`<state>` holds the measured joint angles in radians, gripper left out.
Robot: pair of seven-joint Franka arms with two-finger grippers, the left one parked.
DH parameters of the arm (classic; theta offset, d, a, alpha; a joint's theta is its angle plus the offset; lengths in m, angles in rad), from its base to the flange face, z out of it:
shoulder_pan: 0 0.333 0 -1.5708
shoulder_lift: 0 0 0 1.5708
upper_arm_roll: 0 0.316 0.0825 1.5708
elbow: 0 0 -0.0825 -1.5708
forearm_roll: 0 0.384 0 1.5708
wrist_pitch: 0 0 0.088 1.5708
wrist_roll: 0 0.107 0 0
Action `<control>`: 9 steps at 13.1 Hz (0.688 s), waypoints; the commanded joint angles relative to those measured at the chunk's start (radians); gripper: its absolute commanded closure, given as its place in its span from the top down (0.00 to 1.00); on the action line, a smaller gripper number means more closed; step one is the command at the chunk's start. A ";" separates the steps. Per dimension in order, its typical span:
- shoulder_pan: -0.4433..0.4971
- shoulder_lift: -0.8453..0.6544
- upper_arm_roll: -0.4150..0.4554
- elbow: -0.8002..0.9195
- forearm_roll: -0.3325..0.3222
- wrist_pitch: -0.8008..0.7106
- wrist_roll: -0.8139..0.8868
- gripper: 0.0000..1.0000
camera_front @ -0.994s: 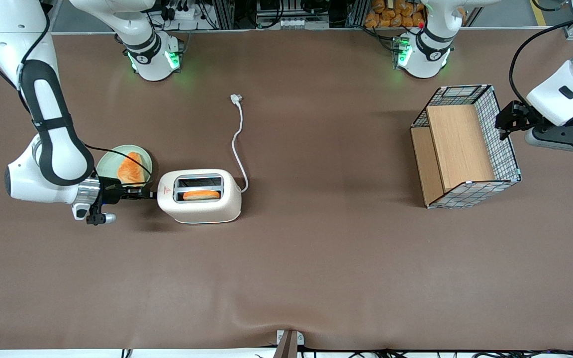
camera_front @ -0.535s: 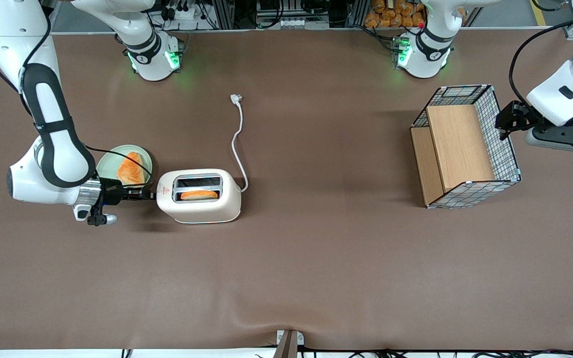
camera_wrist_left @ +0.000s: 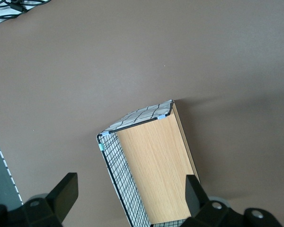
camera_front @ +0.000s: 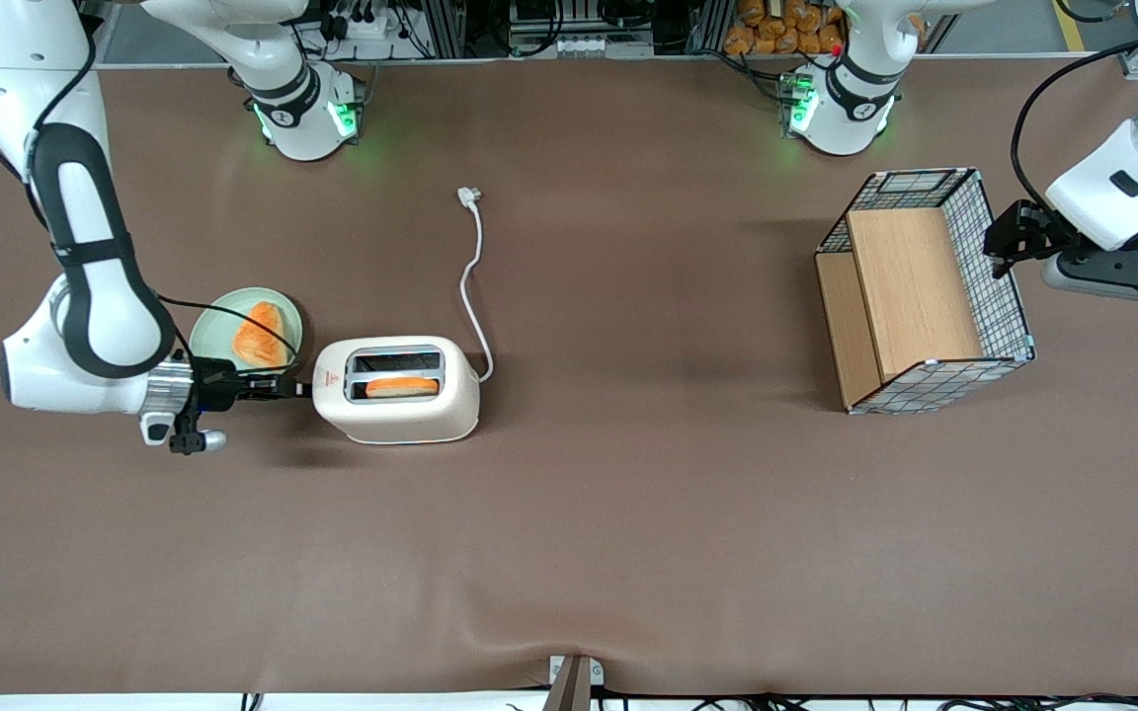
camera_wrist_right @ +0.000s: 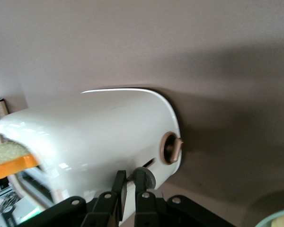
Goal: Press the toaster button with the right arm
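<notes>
The cream-white toaster (camera_front: pixel 396 390) stands on the brown table with a slice of toast (camera_front: pixel 401 387) in the slot nearer the front camera. It also shows in the right wrist view (camera_wrist_right: pixel 109 137). My right arm (camera_front: pixel 95 286) reaches in low from the working arm's end. Its gripper (camera_front: pixel 298 388) is at the toaster's short end by the red mark (camera_front: pixel 329 377). In the wrist view the gripper (camera_wrist_right: pixel 129 182) has its fingers nearly together, with one fingertip (camera_wrist_right: pixel 140 178) against the round grey button (camera_wrist_right: pixel 146 177).
A pale green plate (camera_front: pixel 218 326) with an orange bread piece (camera_front: pixel 258 334) sits just beside the gripper, farther from the front camera. The white cord and plug (camera_front: pixel 470 197) trail away from the toaster. A wire basket with wooden panels (camera_front: pixel 925 291) stands toward the parked arm's end. A beige dial (camera_wrist_right: pixel 172 149) is on the toaster's end.
My arm's wrist and elbow have shifted a little toward the working arm's end and slightly nearer the camera. The gripper tips stay at the toaster's short end.
</notes>
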<state>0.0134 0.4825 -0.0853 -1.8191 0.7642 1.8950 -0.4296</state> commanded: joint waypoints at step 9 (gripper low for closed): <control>0.036 -0.067 -0.027 0.512 -0.425 -0.485 0.322 0.32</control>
<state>0.0258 0.4127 -0.1137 -1.4079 0.4196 1.4792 -0.1589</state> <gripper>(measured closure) 0.718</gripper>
